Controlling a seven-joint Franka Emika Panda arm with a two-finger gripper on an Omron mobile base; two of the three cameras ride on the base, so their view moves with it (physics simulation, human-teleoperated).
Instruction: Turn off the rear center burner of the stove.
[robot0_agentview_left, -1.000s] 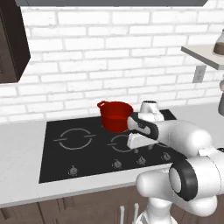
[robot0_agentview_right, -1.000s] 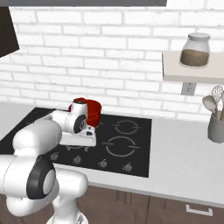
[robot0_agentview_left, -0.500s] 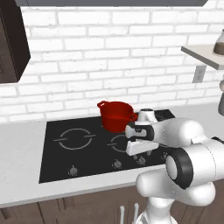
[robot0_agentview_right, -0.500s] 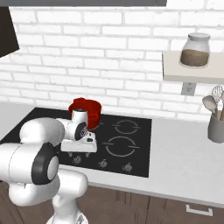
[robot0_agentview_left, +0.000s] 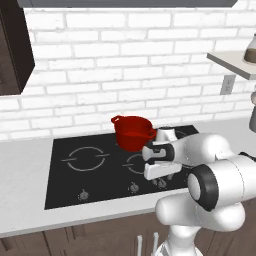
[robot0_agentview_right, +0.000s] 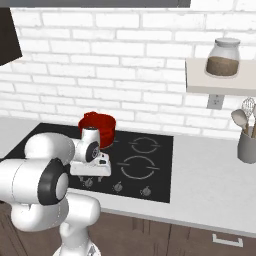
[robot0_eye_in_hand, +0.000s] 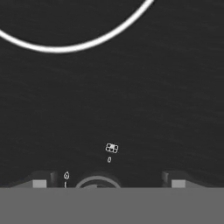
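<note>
End effector (robot0_eye_in_hand: 105, 181): fingers spread wide, empty, straddling a silver knob (robot0_eye_in_hand: 97, 183) on the stove (robot0_agentview_left: 65, 187). Risk: adjacent knobs sit close alongside; gripping the wrong one leaves the rear center burner (robot0_agentview_right: 145, 144), beyond the end effector, lit

A grey counter (robot0_agentview_left: 25, 180) runs across the lower half of both base views, under the white brick wall. Set into it is the stove (robot0_agentview_left: 65, 190), black glass with grey rings and a row of silver knobs (robot0_agentview_left: 83, 194) along its front edge. A red pot (robot0_agentview_left: 132, 133) stands on the stove toward the back, centre frame. At the right edge of the right base view, a grey utensil holder (robot0_agentview_right: 247, 146) stands on the counter.
</note>
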